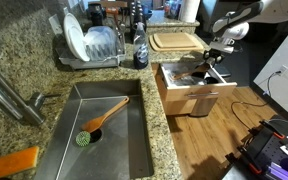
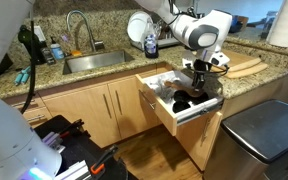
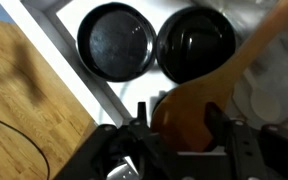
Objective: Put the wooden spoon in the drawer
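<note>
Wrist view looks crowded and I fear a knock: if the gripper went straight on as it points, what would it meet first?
Probably the white lining of the drawer, close beside the two dark round utensils. The wooden spoon, between the jaws of the gripper, would touch first. Depth is unclear.

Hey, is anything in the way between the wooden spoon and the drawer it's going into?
No barrier shows. The drawer is pulled open and the gripper is letting go of the wooden spoon in it. Two round black utensils lie inside, close by the spoon, so it would likely rest on or beside them.
</note>
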Tool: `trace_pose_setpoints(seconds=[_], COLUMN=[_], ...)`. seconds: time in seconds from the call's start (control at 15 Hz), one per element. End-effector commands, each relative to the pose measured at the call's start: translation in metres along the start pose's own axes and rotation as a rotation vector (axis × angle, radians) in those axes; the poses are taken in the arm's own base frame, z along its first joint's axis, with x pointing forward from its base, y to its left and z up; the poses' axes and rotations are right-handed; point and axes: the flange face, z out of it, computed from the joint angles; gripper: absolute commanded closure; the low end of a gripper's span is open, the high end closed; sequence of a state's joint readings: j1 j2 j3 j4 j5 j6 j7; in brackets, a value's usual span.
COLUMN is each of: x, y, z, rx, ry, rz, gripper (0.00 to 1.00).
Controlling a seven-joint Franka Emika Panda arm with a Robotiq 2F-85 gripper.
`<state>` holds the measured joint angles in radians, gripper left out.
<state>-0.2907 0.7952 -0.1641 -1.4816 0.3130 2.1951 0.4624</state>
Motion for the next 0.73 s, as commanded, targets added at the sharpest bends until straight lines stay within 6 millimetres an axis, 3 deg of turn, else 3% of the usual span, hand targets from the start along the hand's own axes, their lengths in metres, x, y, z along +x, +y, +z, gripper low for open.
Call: trace_pose_setpoints(seconds=[0.0, 0.07, 0.2, 0.4, 0.47, 0.6, 0.67], x=[-0.031, -0.039, -0.060, -0.061, -0.054, -0.060, -0.062], y=[0.016, 0.021, 0.032, 0.020, 0.019, 0.017, 0.017], z=[-0.054, -0.069, -0.109, -0.203, -0.161, -0.207, -0.215], rx=[-0.106, -0.144, -0.219, -0.098, -0.157, -0.108, -0.101], ry=[-0.159, -0.204, -0.293, -0.215, -0.245, -0.195, -0.186], rz=[-0.040, -0.044, -0.066, -0.091, -0.069, -0.078, -0.080], gripper=[0.07, 0.01, 0.00, 0.00, 0.00, 0.00, 0.00])
